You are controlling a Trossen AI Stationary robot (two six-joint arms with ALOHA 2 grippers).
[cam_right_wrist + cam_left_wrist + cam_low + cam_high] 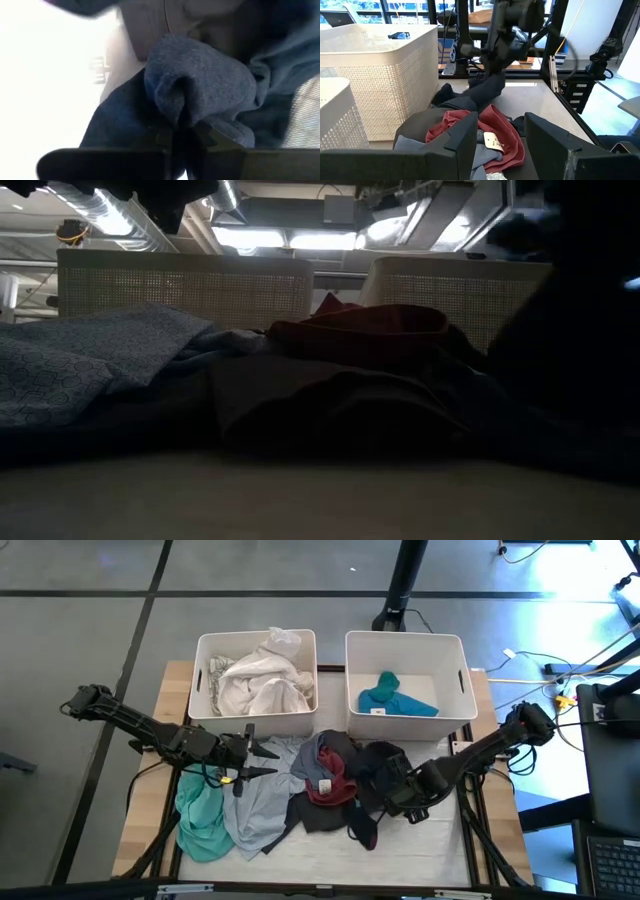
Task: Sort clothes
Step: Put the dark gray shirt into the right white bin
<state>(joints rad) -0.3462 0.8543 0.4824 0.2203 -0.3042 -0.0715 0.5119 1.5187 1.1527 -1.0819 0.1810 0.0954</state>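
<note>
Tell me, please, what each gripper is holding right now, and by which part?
The right gripper pinches a bunched fold of the black garment; the left gripper holds nothing.

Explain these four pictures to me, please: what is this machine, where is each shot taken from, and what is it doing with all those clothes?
It is a robot with two dark arms at a table. One picture looks straight down, one sits at table height, and one camera rides on each wrist. Two white bins stand at the back: the left bin holds white clothes, the right bin a bright blue garment. Still unsorted in front lie a teal-green garment, a pale grey-blue one, a dark red one and a black garment. The right gripper is pinched shut on the black garment's fabric. The left gripper hovers open.
</note>
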